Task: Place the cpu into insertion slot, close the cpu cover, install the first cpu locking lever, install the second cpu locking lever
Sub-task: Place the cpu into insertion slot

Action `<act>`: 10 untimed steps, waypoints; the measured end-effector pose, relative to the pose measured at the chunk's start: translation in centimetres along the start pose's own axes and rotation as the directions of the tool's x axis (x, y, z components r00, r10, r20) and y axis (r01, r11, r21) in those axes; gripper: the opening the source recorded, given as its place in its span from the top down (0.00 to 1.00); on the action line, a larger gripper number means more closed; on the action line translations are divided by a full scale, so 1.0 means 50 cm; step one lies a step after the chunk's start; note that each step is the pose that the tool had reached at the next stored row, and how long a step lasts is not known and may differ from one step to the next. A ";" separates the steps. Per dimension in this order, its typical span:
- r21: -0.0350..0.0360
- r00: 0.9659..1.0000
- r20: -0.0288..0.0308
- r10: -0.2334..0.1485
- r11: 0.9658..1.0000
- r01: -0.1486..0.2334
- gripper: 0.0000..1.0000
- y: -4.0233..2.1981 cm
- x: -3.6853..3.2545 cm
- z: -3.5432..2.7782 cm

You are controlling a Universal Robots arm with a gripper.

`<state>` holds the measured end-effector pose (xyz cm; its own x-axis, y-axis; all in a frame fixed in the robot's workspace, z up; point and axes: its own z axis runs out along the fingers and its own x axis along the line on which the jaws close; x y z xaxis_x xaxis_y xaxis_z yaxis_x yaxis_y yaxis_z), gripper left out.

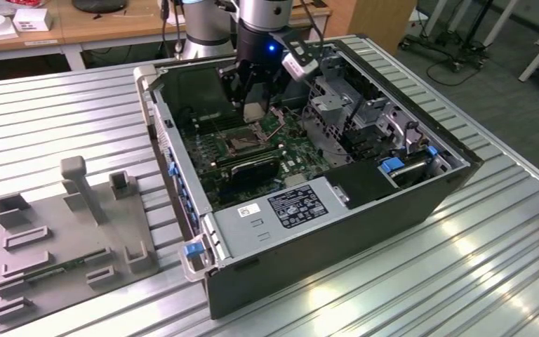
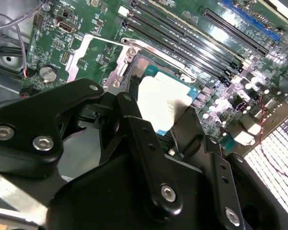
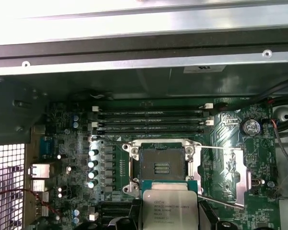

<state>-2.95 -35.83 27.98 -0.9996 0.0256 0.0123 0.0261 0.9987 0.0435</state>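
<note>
My gripper [image 1: 255, 105] hangs inside the open computer case, shut on the cpu [image 3: 169, 206], a flat silvery square chip with a green edge. In both wrist views the cpu [image 2: 165, 103] sits between the two black fingers [image 2: 129, 115], a little above the green motherboard [image 1: 293, 151] and just beside the insertion slot [image 3: 161, 165]. The slot [image 1: 246, 144] is a silvery square frame with a dark, bare centre. The cpu cover [image 3: 230, 175] lies swung open beside the slot as a silvery plate [image 2: 89, 55]. Two thin wire levers [image 3: 209, 147] stand released along the slot's sides.
The case walls [image 1: 344, 225] enclose the board on all sides. A drive cage [image 1: 344, 112] and a power supply [image 1: 288, 203] crowd the exterior view's right. Long black memory slots [image 3: 151, 122] run beside the socket. A grey fixture tray [image 1: 64, 239] lies on the slatted table.
</note>
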 end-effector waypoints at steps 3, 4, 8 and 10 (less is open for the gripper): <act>0.000 1.000 0.002 0.000 1.000 0.000 0.46 0.000 0.000 0.007; 0.001 1.000 0.003 0.000 1.000 0.000 0.46 0.000 0.000 0.007; 0.005 1.000 0.005 0.000 1.000 0.000 0.46 0.000 0.000 0.008; 0.006 1.000 0.005 0.000 1.000 0.000 0.46 0.000 0.000 0.008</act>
<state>-2.95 -35.83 27.60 -0.9996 0.0256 0.0076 0.0258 0.9990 0.0378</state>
